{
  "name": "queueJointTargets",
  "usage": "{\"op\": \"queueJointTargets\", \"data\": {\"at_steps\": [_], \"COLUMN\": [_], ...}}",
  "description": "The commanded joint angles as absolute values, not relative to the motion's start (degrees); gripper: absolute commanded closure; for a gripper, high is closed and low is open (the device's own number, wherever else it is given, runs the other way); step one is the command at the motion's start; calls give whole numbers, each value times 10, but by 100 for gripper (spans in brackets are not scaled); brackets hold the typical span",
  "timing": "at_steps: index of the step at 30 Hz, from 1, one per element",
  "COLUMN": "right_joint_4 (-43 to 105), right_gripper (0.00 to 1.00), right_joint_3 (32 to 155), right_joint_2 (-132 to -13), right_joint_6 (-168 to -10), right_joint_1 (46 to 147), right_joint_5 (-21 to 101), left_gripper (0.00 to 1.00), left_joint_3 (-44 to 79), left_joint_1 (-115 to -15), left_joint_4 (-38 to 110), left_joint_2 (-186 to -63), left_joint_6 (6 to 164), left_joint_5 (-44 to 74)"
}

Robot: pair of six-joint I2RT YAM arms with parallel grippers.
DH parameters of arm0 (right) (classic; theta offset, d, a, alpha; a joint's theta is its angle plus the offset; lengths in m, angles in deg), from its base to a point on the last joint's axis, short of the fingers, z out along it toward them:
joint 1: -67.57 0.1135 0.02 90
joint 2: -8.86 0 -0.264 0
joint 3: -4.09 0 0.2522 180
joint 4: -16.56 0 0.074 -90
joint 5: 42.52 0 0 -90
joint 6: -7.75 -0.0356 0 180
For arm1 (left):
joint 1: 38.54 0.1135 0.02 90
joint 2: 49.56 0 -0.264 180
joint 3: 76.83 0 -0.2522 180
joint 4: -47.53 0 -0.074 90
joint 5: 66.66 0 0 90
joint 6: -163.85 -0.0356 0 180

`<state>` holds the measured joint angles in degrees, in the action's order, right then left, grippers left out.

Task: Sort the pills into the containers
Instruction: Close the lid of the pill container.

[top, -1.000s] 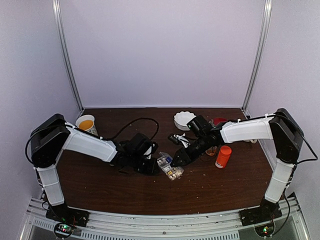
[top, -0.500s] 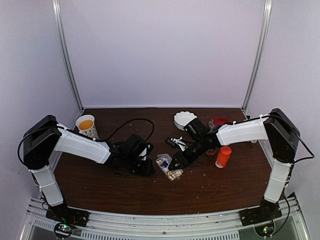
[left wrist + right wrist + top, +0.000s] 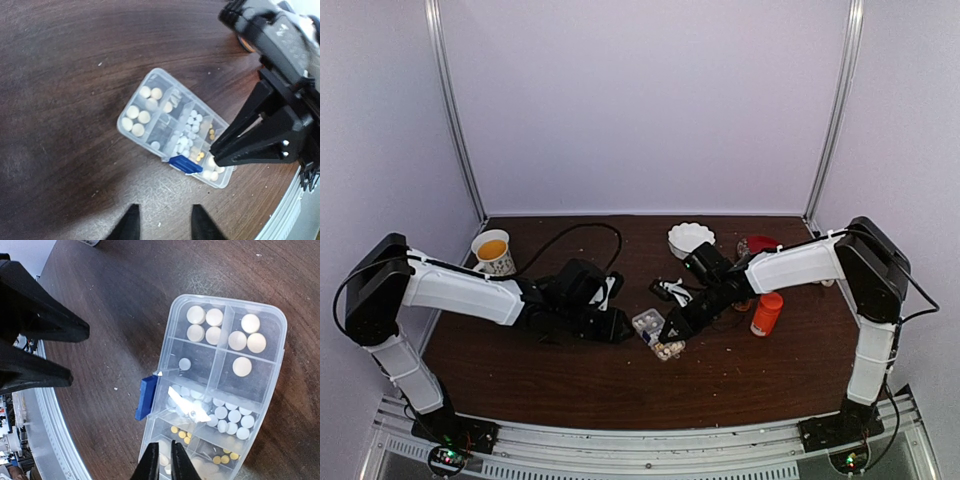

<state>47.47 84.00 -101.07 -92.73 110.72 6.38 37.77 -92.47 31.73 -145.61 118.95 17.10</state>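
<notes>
Underneath everything, a dark wooden worktop (image 3: 720, 390). Reaching in from the left edge, the white-shelled left arm (image 3: 460, 290), stretched low toward the middle. Coming from the right edge, the right arm (image 3: 800, 262), likewise bent down to the middle.

At the end of the first, the left gripper (image 3: 162, 222), low over bare wood just left of the box, fingers spread apart. At the end of the second, the right gripper (image 3: 164, 460), poised over the box's end nearest the near edge, tips drawn together; whether touching the plastic, impossible to tell.

Near the far edge, about midway along, a white scalloped bowl (image 3: 689, 240). At the far left corner, a mug of orange liquid. Toward the right edge, an orange bottle (image 3: 767, 312), upright.

In the middle of the worktop, between the two grippers, the clear organizer box (image 3: 205, 367), flat on the wood and slanted to the edges, with a blue latch (image 3: 146, 397) on the long side facing the left gripper.

Inside, the pills (image 3: 205, 322): large whitish rounds in the compartments farthest from the right gripper, one alone in the next cell, small white tablets (image 3: 227, 415) in the following one, tiny yellow ones (image 3: 180, 432) beside the closed tips.
</notes>
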Motion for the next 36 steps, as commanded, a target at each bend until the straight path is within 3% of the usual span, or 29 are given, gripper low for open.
{"op": "queueJointTargets", "data": {"at_steps": [1, 6, 25, 27, 36], "right_joint_4": [500, 509, 510, 510, 511], "right_gripper": [92, 100, 100, 100, 100], "right_joint_3": [848, 849, 854, 855, 858], "right_joint_2": [-1023, -1025, -1021, -1021, -1023], "right_joint_6": [-926, -929, -936, -936, -937], "right_joint_1": [1111, 1111, 1120, 1120, 1120], "right_joint_5": [120, 137, 155, 155, 157], "left_gripper": [55, 45, 42, 46, 80], "left_joint_3": [375, 357, 243, 241, 289], "left_joint_1": [-922, -921, -918, -917, -918], "left_joint_4": [365, 387, 216, 198, 188], "left_joint_2": [-1460, -1482, -1596, -1597, -1554], "left_joint_6": [1199, 1206, 1176, 1173, 1174], "left_joint_5": [164, 158, 181, 184, 196]}}
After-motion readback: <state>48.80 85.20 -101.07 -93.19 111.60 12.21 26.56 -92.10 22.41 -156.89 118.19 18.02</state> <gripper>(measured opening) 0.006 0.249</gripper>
